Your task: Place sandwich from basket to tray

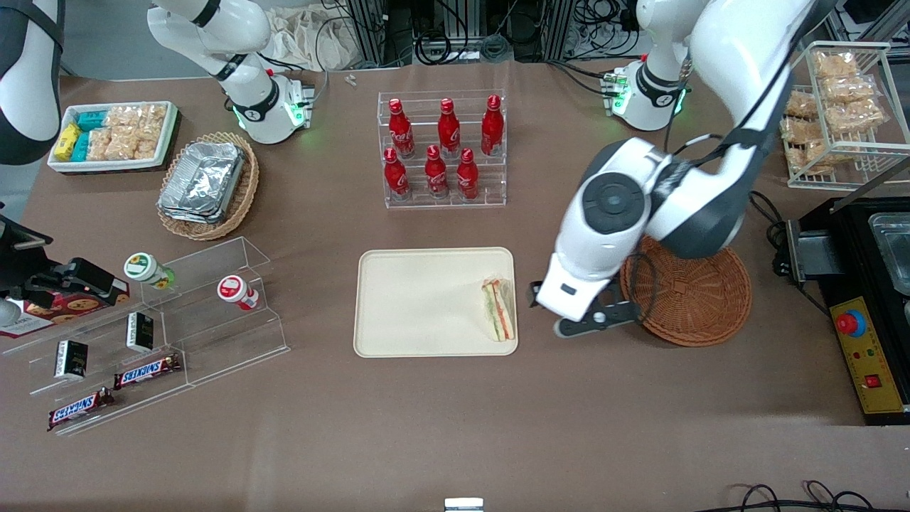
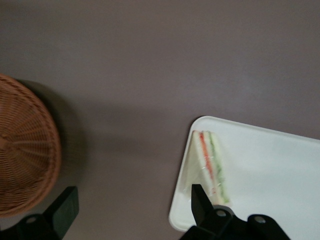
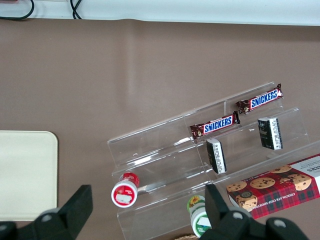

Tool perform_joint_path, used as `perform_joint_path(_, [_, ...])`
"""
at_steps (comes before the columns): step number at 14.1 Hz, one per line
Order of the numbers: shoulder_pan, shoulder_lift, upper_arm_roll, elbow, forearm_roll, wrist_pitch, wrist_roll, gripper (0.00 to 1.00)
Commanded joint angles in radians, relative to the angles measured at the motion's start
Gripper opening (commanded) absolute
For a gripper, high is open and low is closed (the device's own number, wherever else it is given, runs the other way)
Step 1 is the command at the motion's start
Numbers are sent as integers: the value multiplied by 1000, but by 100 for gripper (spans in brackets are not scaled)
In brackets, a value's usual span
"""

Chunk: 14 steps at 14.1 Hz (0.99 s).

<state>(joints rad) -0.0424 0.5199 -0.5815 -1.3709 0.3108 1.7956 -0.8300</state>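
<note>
Sandwich (image 1: 499, 309) lies on the tray (image 1: 419, 302) — pincer (image 2: 132, 207) spread apart, empty, between tray and basket (image 1: 693, 299).

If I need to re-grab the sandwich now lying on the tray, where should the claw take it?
Come straight down and close across the two long bread faces of the sandwich, near its wide end. It stands on edge by the rim of the tray nearest the basket. The claw is open, hanging over bare table between tray and basket.

"SNICKERS" reads clearly on two bars (image 3: 214, 125) (image 3: 259, 99) lying on the clear stepped stand (image 3: 165, 150); beside it, a cookie box (image 3: 280, 192) shows pictures of cookies. Nothing else legible.
</note>
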Motion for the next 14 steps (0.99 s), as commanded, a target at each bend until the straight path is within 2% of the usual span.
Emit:
perform_joint_path(1, [13,-145,127,-34,-140,-128,266,100])
perform_joint_path(3, [-11,-219,269,-51,-220,-192,462,100])
perform_joint_path(6, [-37,-322,411,-129,-236,-226,671,100])
perform_joint_path(9, [-89,-411,566,-249,-243,-174,828,100])
perform_joint_path(10, [-89,-449,610,-304,-281,-129,873,100])
perform_joint_path(13, [-41,-537,621,-483,-300,37,917,100])
perform_joint_path(14, [-27,-538,620,-487,-302,44,930,100])
